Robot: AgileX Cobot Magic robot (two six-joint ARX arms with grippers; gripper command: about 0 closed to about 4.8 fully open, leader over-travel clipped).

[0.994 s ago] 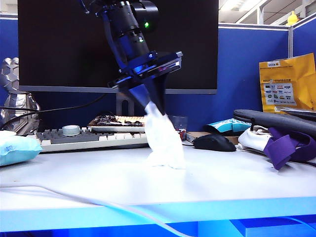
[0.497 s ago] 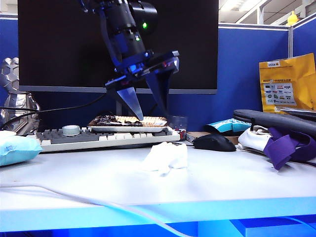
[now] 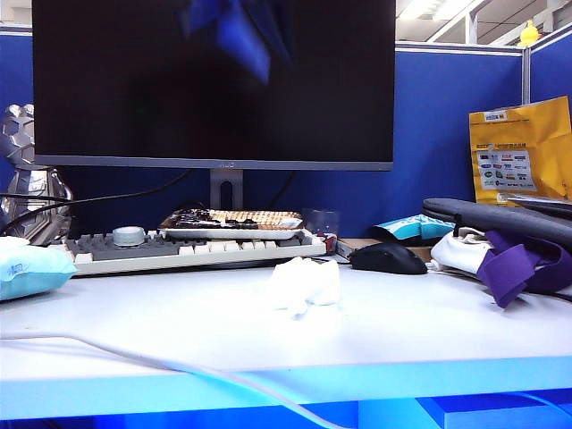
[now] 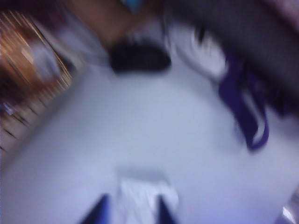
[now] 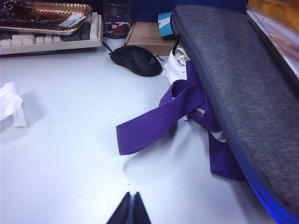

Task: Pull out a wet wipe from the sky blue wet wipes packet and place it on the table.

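The white wet wipe (image 3: pixel 304 284) lies crumpled on the white table (image 3: pixel 402 331), in front of the keyboard. It also shows at the edge of the right wrist view (image 5: pixel 10 102). My left gripper (image 3: pixel 255 40) is a blue blur high in front of the monitor, well above the wet wipe. In its own blurred view the left gripper (image 4: pixel 131 207) has its fingers apart, with the wet wipe (image 4: pixel 142 191) seen far below between them. The sky blue wet wipes packet (image 3: pixel 27 268) rests at the table's left edge. My right gripper (image 5: pixel 132 200) hovers shut over bare table.
A keyboard (image 3: pixel 179 250) and monitor (image 3: pixel 214 80) stand behind the wipe. A black mouse (image 3: pixel 386 257) lies to the right, then a white bundle with a purple strap (image 3: pixel 509 264) and a grey case (image 5: pixel 233 84). A white cable (image 3: pixel 134 357) crosses the front left.
The left gripper let go of the wet wipe, which dropped into a crumpled heap on the table. It then rose quickly to the top of the exterior view.
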